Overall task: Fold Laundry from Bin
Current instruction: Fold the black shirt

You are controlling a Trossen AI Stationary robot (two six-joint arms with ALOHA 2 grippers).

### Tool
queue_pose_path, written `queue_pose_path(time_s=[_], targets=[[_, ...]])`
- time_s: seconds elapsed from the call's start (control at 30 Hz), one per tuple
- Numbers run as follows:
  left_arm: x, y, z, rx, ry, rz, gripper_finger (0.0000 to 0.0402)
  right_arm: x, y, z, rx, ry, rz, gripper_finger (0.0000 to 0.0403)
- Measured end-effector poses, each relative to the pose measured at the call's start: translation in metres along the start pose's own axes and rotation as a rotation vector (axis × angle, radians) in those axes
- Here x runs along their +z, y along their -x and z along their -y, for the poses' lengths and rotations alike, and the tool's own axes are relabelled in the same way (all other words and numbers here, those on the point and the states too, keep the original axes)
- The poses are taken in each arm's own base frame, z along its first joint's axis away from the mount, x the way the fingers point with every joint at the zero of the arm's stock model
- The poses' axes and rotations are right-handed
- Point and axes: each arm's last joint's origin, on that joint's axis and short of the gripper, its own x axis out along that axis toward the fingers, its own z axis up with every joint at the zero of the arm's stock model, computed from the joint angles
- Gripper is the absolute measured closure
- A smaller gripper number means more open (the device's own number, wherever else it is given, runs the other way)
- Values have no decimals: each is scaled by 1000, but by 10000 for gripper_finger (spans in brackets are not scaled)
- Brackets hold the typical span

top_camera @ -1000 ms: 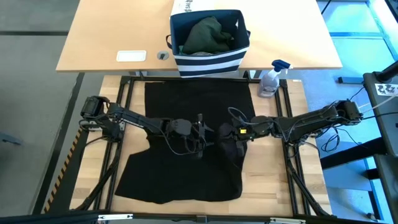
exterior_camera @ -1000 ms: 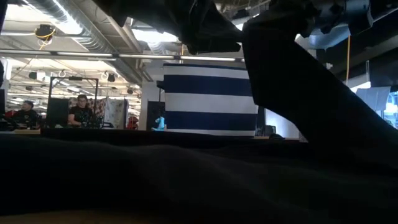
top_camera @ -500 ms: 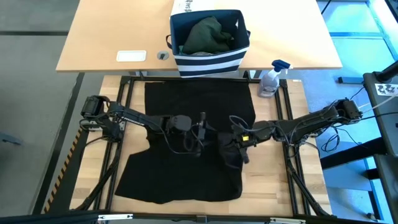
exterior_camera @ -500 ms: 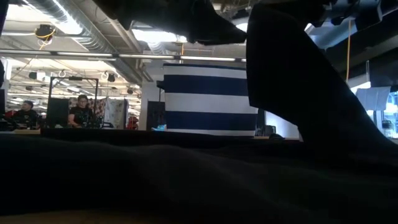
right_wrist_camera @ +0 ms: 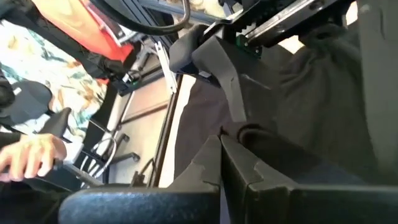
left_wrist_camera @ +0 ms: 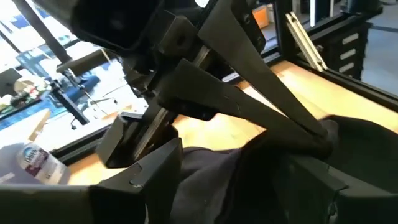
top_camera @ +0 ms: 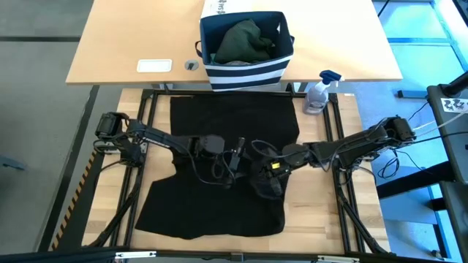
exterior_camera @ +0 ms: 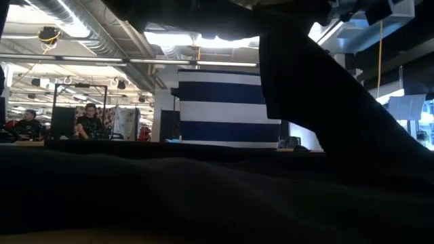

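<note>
A black garment lies spread over the table, with one fold raised near its middle. My right gripper is shut on that fold. My left gripper is open just to its left. Its fingers stand on either side of the raised cloth, facing the right gripper's fingertips. The bin stands on the desk beyond the table's far edge. It holds a dark green garment. My right gripper pinches a raised fold of the black garment between its two shut fingers, coming nearly level from the table's right. The cloth hangs from the fingertips in a slanting sheet, and the rest lies on the table. Whether my left gripper's fingers touch this fold I cannot tell.
A spray bottle stands at the table's far right corner. Behind the bin is a white printed box, and a white flat object lies on the desk to the left. People sit far back in the room.
My right gripper has gone toward the table's left, closer to the left gripper, and has carried the raised fold with it. The rest of the garment has stayed flat. My left gripper has rolled about its own pointing line without shifting place.
</note>
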Motion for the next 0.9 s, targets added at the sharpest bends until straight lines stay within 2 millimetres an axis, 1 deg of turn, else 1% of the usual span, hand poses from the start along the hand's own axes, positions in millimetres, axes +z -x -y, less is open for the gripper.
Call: queue_pose_path(time_s=[0.13, 0.43, 0.57, 0.73, 0.9], targets=[[-1, 0, 7, -64, 4, -19, 184, 3, -2, -2, -4, 6, -12, 403], [1, -1, 26, -154, -3, -32, 230, 7, -2, -4, 1, 3, -21, 403], [1, -1, 29, -173, 3, -43, 244, 6, -2, -4, 0, -2, -24, 403], [-1, 0, 28, -241, 66, -37, 258, 4, -2, -3, -9, -20, -52, 403], [-1, 0, 26, -236, 83, -38, 272, 4, -2, -3, -10, -23, -53, 403]])
